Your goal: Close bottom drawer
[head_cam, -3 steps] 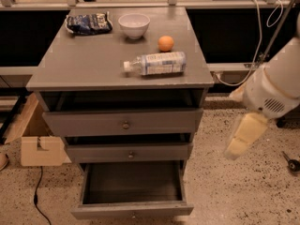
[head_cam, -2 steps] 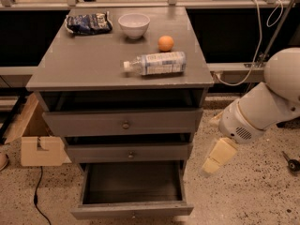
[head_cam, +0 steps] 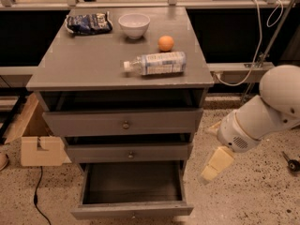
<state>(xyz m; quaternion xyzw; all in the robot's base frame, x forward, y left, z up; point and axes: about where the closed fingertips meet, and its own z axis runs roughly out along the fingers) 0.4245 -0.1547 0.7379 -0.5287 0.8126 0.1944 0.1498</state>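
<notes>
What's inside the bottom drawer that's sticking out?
The pulled-out bottom grey wooden drawer shows only a bare dark grey floor. Its back part is hidden under the middle grey drawer front. The cream end effector hangs beside it, outside.

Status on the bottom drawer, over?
Gripper low, right of the cabinet, touching nothing. Bottom drawer pulled out. Nothing seen blocking it.
</notes>
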